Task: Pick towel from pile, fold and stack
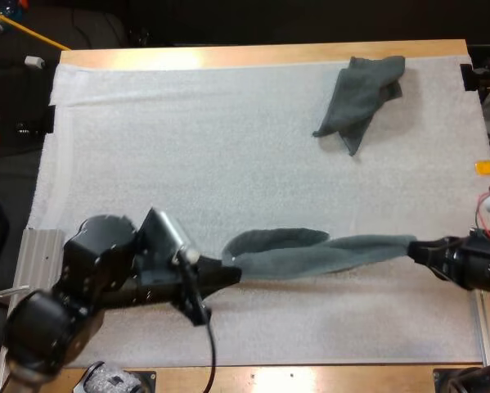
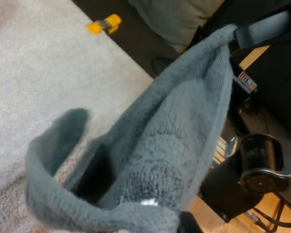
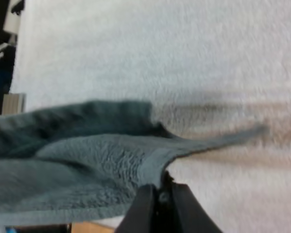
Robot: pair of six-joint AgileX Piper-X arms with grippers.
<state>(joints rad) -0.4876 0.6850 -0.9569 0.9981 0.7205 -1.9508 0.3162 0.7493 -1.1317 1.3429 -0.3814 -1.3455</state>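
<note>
Soft, limp, light towel (image 1: 326, 255) strung across lower middle of high view, ends clamped in left gripper (image 1: 228, 276) and right gripper (image 1: 415, 250); probably sagging mid-span, best held by corners.

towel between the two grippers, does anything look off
Yes: the towel hangs as a loose sheet between the left gripper and right gripper, one flap looping out near the left one, not spread flat.
</note>
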